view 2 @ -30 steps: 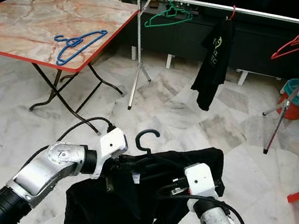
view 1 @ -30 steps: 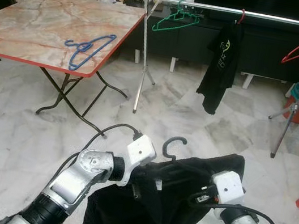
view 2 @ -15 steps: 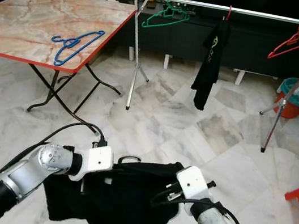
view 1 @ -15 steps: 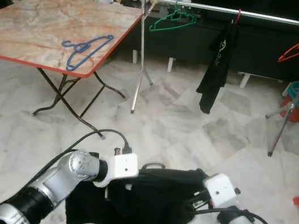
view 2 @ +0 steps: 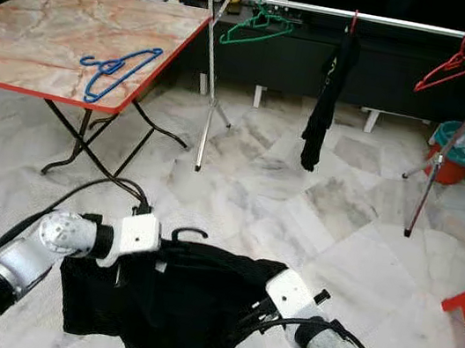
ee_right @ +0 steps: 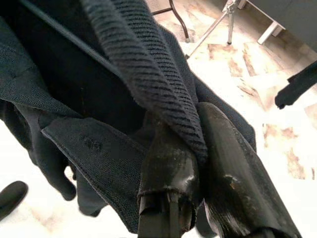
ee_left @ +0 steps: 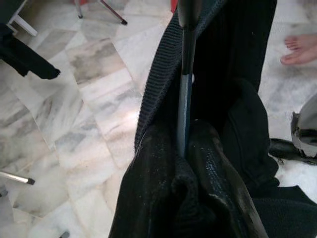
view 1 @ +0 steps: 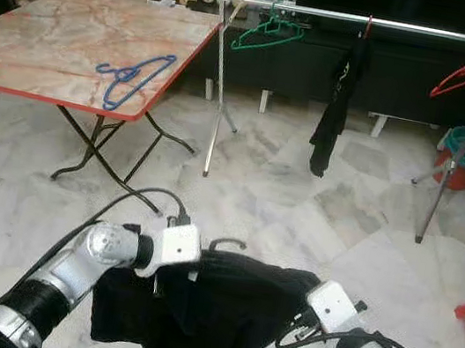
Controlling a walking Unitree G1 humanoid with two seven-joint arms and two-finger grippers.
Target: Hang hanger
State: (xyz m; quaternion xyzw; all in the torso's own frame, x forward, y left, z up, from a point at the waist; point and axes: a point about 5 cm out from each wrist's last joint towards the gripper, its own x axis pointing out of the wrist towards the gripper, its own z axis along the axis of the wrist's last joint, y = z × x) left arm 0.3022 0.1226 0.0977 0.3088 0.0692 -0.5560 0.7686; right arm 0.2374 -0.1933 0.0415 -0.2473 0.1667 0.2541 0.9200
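Ahead of us the long silver clothes rail has bare stretches between the green hanger, the hanging black shirt and the red hanger. Open marble floor lies before the rail; the marble-topped folding table stands left of it.

Black garment: matt knit cloth, ribbed collar; hanger: smooth dark plastic; clothes rail: shiny bare metal; table: glossy marble-look top; floor: polished marble tile
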